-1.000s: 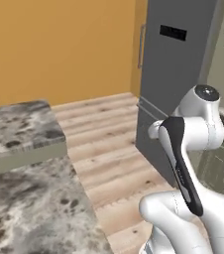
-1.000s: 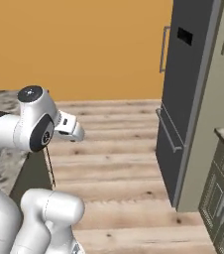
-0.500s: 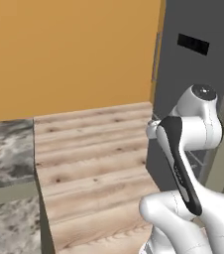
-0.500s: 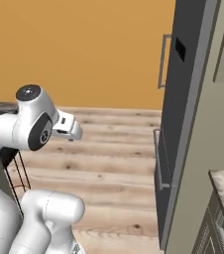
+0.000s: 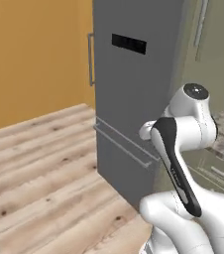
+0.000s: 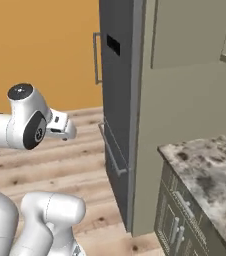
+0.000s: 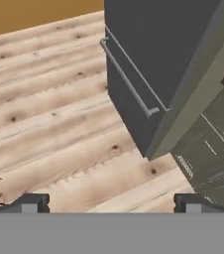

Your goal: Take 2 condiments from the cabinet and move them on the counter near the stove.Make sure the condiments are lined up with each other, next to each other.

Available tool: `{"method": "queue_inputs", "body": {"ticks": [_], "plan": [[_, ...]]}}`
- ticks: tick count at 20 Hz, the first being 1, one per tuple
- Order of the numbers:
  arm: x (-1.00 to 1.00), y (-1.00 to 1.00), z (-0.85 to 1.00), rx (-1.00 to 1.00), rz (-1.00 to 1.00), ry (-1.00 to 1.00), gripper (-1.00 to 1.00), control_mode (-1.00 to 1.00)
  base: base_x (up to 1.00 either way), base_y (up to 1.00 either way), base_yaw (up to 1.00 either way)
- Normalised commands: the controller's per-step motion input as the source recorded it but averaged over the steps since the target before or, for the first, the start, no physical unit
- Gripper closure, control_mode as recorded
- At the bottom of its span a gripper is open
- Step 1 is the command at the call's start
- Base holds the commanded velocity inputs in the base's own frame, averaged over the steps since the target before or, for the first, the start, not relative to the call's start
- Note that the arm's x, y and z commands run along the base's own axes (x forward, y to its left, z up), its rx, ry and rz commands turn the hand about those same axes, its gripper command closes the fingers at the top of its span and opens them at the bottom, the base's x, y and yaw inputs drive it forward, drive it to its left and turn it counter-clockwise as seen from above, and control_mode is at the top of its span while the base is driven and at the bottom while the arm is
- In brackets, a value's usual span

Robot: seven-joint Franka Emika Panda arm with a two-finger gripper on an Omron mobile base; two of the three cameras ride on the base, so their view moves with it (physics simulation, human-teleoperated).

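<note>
Gripper (image 7: 111,202) spread wide from my hand view, tips far apart, holding nothing, touching nothing, hanging over wood floor (image 7: 49,119) just in front of fridge (image 7: 163,54). Fridge my landmark: tall dark grey, long drawer handle (image 7: 126,79) low on front, vertical handle (image 5: 90,59) higher up. Counter (image 6: 210,170) right of fridge, beyond beige side panel (image 6: 185,110), mottled top over base cabinets (image 6: 182,220). Orange wall (image 5: 34,54) left of fridge. I see arm (image 5: 183,149) folded close before fridge.
</note>
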Motion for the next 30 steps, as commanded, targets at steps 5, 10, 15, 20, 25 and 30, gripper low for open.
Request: {"method": "queue_inputs", "body": {"ticks": [5, 10, 15, 20, 25, 30], "plan": [[0.00, 0.00, 0.00, 0.00, 0.00, 0.00, -1.00, 1.00, 0.13, 0.10, -0.81], [0.00, 0.00, 0.00, 0.00, 0.00, 0.00, -1.00, 1.00, 0.73, 0.01, -0.56], [0.00, 0.00, 0.00, 0.00, 0.00, 0.00, -1.00, 1.00, 0.59, -0.01, -0.59], [0.00, 0.00, 0.00, 0.00, 0.00, 0.00, -1.00, 1.00, 0.05, -0.05, -0.66], [0.00, 0.00, 0.00, 0.00, 0.00, 0.00, -1.00, 1.00, 0.05, 0.00, -0.58], [0.00, 0.00, 0.00, 0.00, 0.00, 0.00, -1.00, 1.00, 0.34, 0.24, -0.41]]}}
